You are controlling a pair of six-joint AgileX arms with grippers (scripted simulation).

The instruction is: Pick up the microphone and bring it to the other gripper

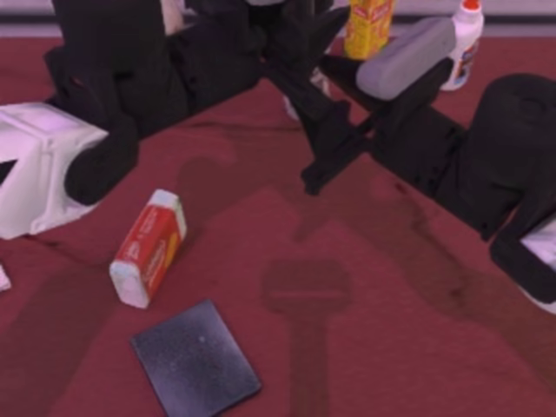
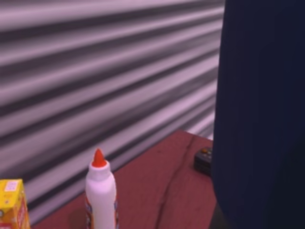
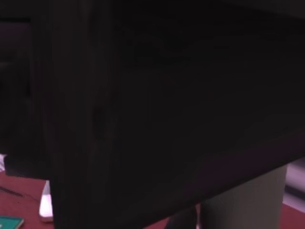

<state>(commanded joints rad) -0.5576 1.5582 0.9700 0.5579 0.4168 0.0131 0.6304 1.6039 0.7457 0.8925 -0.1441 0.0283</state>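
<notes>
The microphone's grey handle [image 1: 404, 56] hangs raised over the back of the table, lying across my right arm's end. My right gripper [image 1: 382, 104] is shut on it. In the right wrist view, which is mostly dark, a piece of the grey handle [image 3: 248, 202] shows by the jaws. The dark-blue foam head [image 2: 262, 114] fills one side of the left wrist view, very close to the camera. My left gripper [image 1: 300, 78] reaches in from the left toward the microphone, its white wrist block [image 1: 35, 165] at the table's left. Its fingers are hidden among black parts.
A red box [image 1: 149, 248] and a dark square pad [image 1: 195, 358] lie at the front left. A yellow carton [image 1: 368, 26] and a white glue bottle [image 1: 465, 43] stand at the back. A small black object [image 2: 204, 160] sits near the table's edge.
</notes>
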